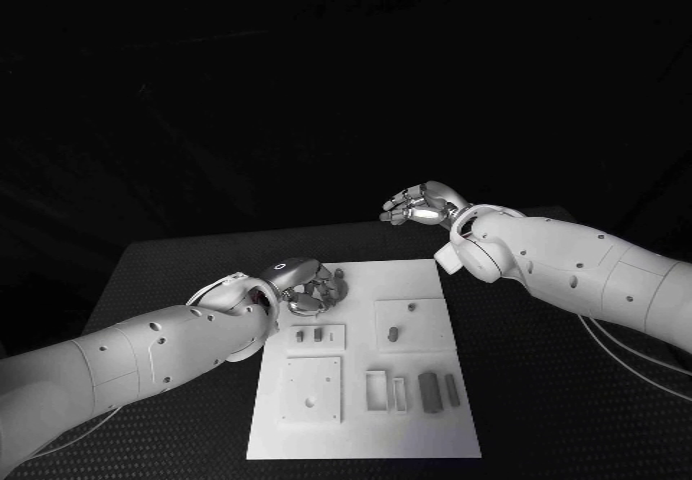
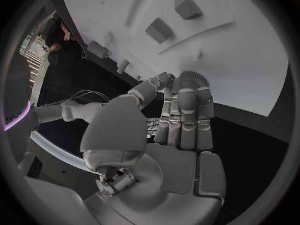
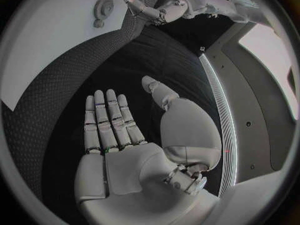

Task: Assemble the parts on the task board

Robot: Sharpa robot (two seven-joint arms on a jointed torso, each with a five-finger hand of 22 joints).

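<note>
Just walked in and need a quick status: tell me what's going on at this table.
A two-armed robot is working at a white task board that carries small grey parts. Its left hand sits over the board's far left corner with fingers curled; whether it holds a part cannot be told. The right hand is raised beyond the board's far edge, open and holding nothing. Several parts lie or stand in the board's recesses, mostly toward the near right.
</note>
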